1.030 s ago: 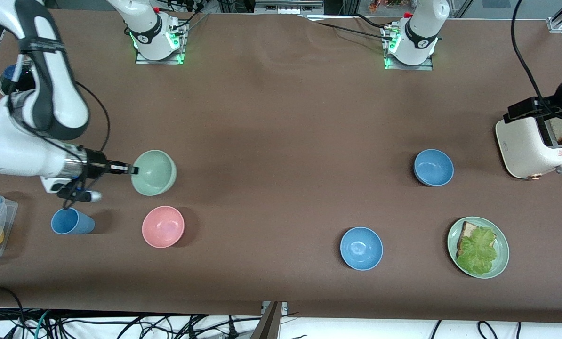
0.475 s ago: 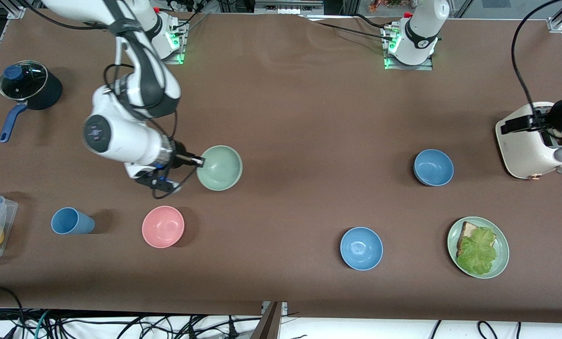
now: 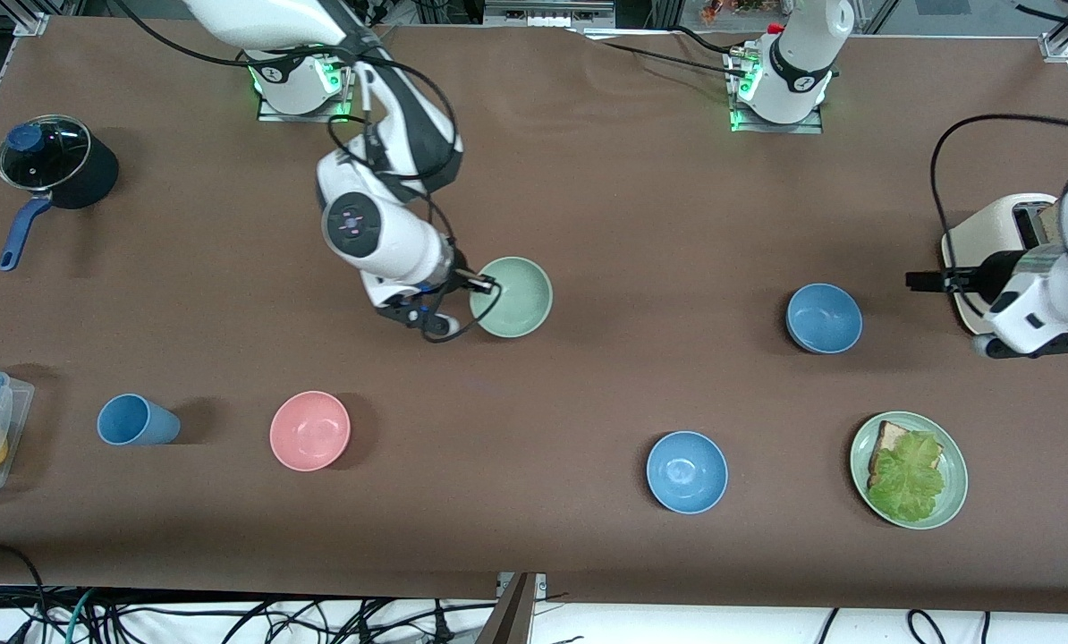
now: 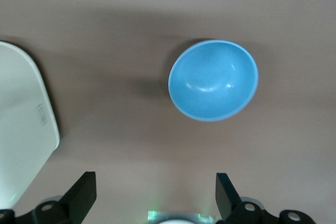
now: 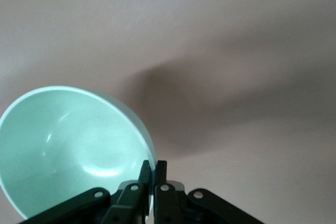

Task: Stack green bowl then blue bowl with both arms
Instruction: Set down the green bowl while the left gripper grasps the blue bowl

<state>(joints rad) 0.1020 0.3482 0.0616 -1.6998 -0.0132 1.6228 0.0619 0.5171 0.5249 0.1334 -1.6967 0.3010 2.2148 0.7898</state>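
The green bowl (image 3: 512, 297) hangs above the middle of the table, pinched at its rim by the right gripper (image 3: 485, 285). The right wrist view shows what the front view cannot: the two black fingers (image 5: 145, 176) pressed together on the bowl's thin wall (image 5: 73, 140), one inside and one outside, with the bowl's shadow on the cloth below.

The blue bowl (image 3: 824, 317) sits on the table toward the left arm's end, near the left gripper (image 3: 917, 282), which hovers beside the toaster (image 3: 990, 268). In the left wrist view the bowl (image 4: 213, 80) lies ahead of widely parted fingers (image 4: 81, 195) that hold nothing.

Half a second ago the green bowl was closer to the right arm's end, and the left gripper was over the toaster.

The left arm hides part of the toaster in the front view.
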